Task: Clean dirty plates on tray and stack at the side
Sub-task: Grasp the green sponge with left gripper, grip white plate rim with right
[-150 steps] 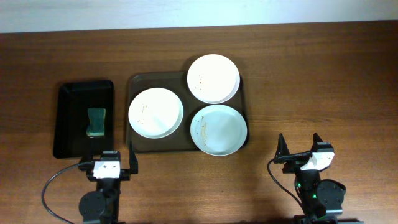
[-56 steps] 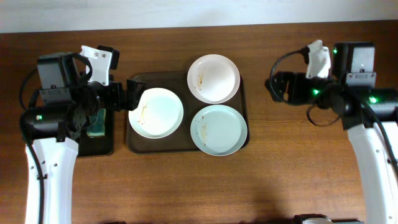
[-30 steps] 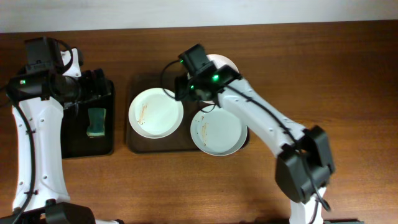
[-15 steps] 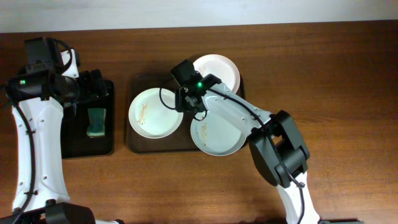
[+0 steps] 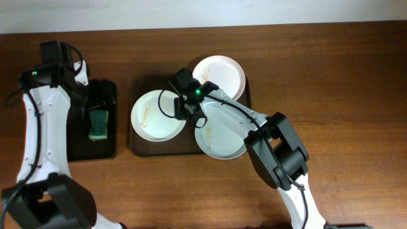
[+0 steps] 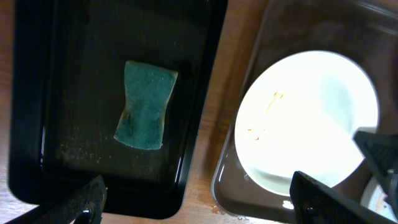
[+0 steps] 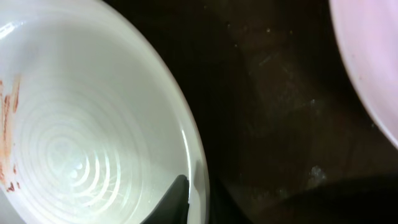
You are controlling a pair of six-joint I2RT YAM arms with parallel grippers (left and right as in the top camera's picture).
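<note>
Three smeared plates lie on the brown tray [image 5: 143, 147], which sits mid-counter, nearer the far edge. One plate [image 5: 152, 116] is on the tray's left side, one [image 5: 222, 75] at its far right corner, and the bluish one [image 5: 222, 137] at its near right.

The step in hand looks like taking hold of the left plate. The right pincer [image 5: 193, 114] is at that plate's right rim. In the wrist view it is narrow, with one finger [image 7: 177, 198] inside the rim, but I cannot tell whether it already pinches.

The left pincer [image 6: 200, 198] hangs wide over the black tray [image 6: 81, 37] toward the counter's left edge, above the green sponge [image 6: 146, 106].

Next, I judge the right pincer needs a firm nip on the thin rim before lifting. The left must drop squarely onto the sponge and pick it up for wiping.
</note>
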